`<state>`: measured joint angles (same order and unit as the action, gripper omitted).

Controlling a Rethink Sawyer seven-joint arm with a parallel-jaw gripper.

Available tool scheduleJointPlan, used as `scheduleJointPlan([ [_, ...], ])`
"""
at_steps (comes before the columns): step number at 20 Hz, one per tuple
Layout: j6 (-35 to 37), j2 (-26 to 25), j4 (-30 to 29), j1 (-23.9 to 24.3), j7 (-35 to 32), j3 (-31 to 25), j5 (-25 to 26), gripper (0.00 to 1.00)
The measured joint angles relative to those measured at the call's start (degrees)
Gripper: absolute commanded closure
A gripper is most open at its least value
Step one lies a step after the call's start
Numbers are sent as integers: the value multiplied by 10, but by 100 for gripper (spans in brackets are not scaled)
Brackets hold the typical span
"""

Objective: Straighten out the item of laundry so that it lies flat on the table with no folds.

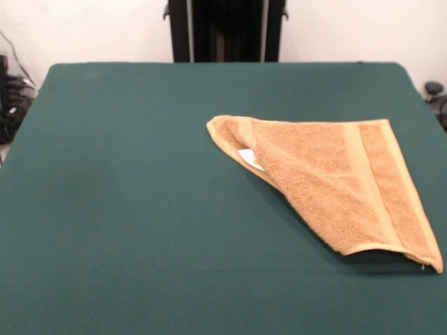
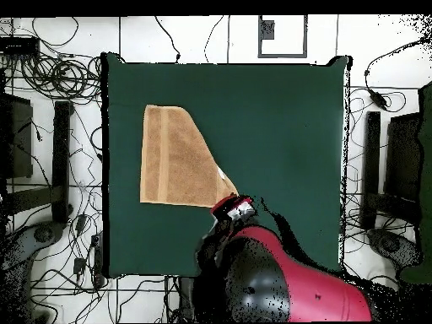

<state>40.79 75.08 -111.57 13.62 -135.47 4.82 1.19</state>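
The item of laundry (image 1: 328, 181), a tan-orange terry towel, lies on the right half of the dark green table (image 1: 133, 195). One side is folded over on a diagonal, so it forms a rough triangle. A woven band (image 1: 364, 178) runs near its right hem, and a small white label (image 1: 250, 159) shows at the folded edge. From overhead the towel (image 2: 173, 160) sits on the left part of the table (image 2: 278, 126). The red arm's end with my gripper (image 2: 234, 208) hovers by the towel's lower right corner. The front view shows no gripper.
Black stands and tangled cables (image 2: 51, 84) surround the table on the floor. The arm's bulky red body (image 2: 278, 287) overhangs the table's bottom edge in the overhead view. A black pedestal (image 1: 227, 31) rises behind the table's far edge.
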Motion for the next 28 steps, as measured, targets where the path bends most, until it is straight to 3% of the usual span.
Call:
scheduleJointPlan([
  [8,0,12,-1,103,178,-72,12,0],
  [13,-10,5,-8,138,238,-99,27,0],
  [28,-132,-84,-57,218,255,-174,117,0],
])
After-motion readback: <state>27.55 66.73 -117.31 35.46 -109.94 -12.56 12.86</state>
